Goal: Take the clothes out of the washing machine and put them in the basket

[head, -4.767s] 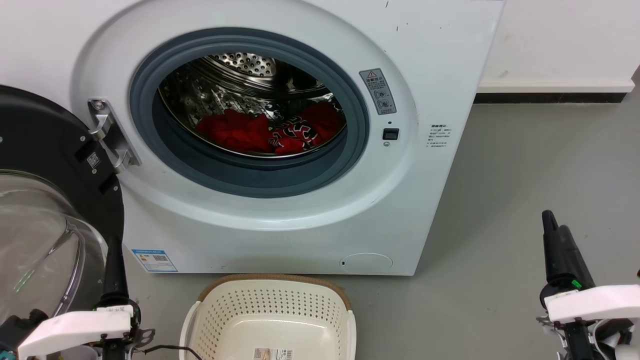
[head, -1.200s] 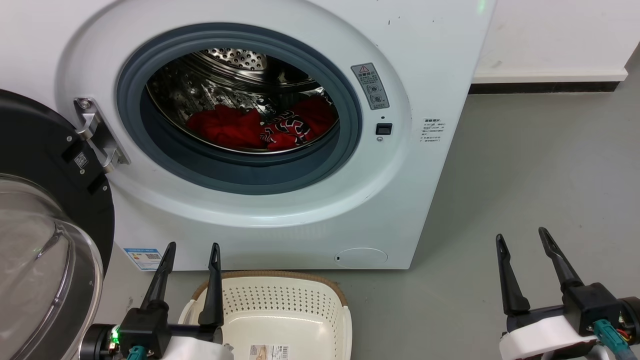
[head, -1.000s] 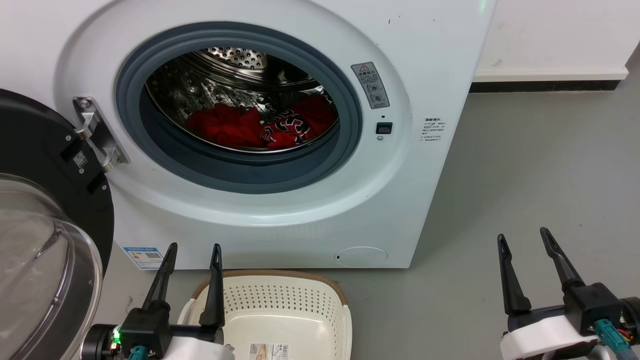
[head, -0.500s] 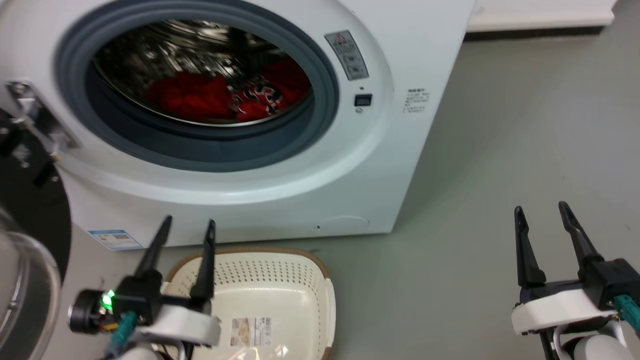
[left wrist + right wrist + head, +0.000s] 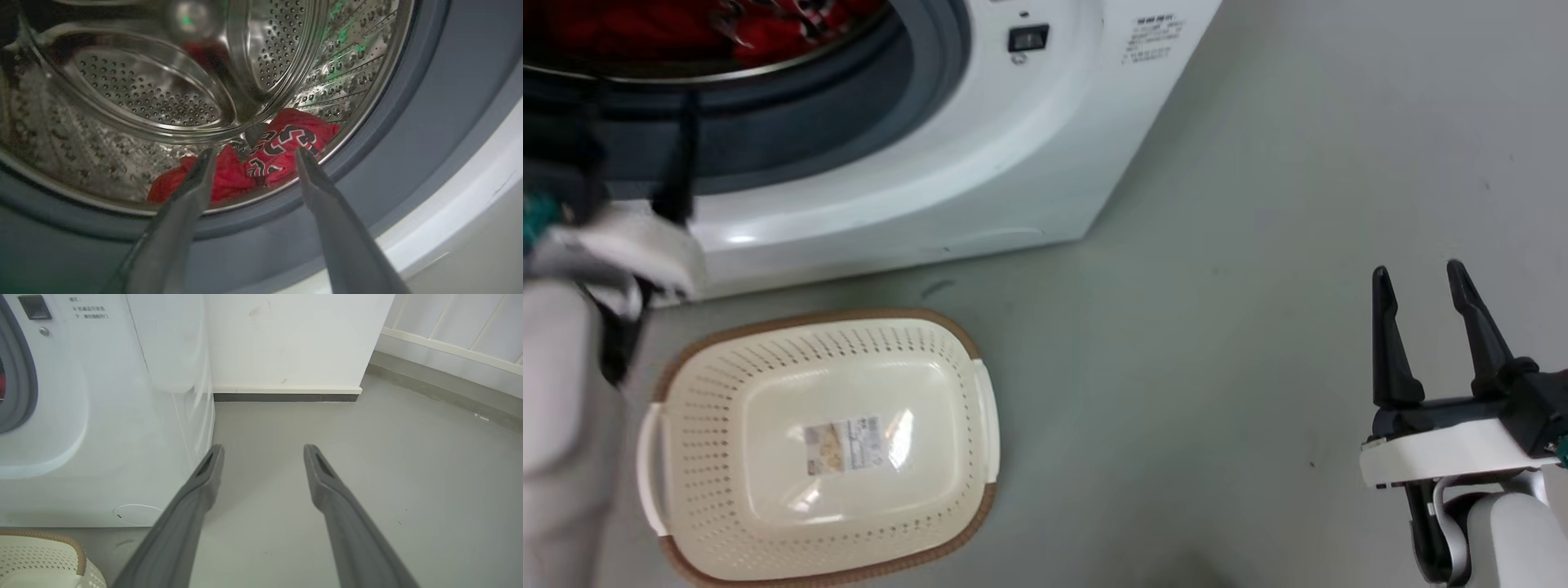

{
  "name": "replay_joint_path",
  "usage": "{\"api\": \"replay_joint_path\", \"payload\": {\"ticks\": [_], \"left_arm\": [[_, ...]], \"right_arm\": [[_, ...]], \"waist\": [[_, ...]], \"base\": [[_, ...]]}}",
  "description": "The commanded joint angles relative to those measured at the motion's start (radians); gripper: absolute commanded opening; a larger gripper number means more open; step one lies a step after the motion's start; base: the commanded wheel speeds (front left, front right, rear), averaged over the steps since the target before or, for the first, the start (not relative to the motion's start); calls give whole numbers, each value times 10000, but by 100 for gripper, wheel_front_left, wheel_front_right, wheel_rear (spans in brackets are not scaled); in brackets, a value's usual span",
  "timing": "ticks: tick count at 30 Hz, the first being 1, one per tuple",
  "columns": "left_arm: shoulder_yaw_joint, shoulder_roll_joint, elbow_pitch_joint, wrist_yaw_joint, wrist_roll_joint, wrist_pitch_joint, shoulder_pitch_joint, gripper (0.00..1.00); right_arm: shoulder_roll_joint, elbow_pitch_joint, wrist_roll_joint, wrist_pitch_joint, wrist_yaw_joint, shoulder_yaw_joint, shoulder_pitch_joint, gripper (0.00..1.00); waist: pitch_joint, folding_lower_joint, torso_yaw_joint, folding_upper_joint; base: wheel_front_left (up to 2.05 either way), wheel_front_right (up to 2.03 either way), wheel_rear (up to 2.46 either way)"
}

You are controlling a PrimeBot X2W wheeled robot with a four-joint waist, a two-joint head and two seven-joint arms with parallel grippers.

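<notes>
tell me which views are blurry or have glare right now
Head view: left gripper smeared by motion blur, glare patches on the basket bottom. Left wrist view: bright reflections on the drum, jaws out of focus. Right wrist view: evenly lit, fairly sharp.

Read nothing with certainty. Found a block of small dark print (image 5: 1152, 37) on the white front of the washing machine (image 5: 980, 163), at three o'clock from the black latch square (image 5: 1027, 38); characters too fine to make out. Saw a label sticker (image 5: 845, 445) mid-floor in the basket (image 5: 849, 315), with a pale picture and tiny print, unreadable. Noted bold black-and-white lettering (image 5: 286, 139) on the crumpled red jersey (image 5: 318, 128), at five o'clock in the drum (image 5: 347, 69); perhaps an "S", not certain.
</notes>
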Motion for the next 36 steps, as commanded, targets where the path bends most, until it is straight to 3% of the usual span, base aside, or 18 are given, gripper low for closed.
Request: {"api": "replay_joint_path", "payload": {"ticks": [1, 8, 16, 23, 29, 36], "left_arm": [[-209, 236, 127, -14, -44, 201, -458, 100], [-2185, 1868, 1369, -6, -599, 2691, -3820, 100], [-4130, 3305, 2586, -6, -865, 5332, -7144, 100], [-5483, 4044, 3388, -6, -1421, 7643, -9388, 100], [-5951, 4542, 3857, -7, -2167, 9134, -10120, 100], [-6393, 4938, 3826, -7, -2600, 9857, -10178, 100]], "right_arm": [[11, -53, 19, -25, -8, 21, -220, 100], [11, 14, 541, -25, -7, 246, -499, 100], [11, -47, 968, -25, -7, 786, -585, 100], [11, -280, 1331, -25, -8, 1284, -697, 100], [11, -382, 1787, -25, -7, 1770, -722, 100], [12, -462, 1880, -25, -8, 1851, -672, 100]], "waist": [[907, -2, -621, 0], [1893, -2, -1059, 0], [2819, -2, -1529, 0], [3547, -2, -2017, 0], [4008, -2, -2379, 0], [4199, -2, -2486, 0]], "base": [[0, 0, 0], [0, 0, 0], [0, 0, 0], [0, 0, 0], [0, 0, 0], [0, 0, 0]]}}
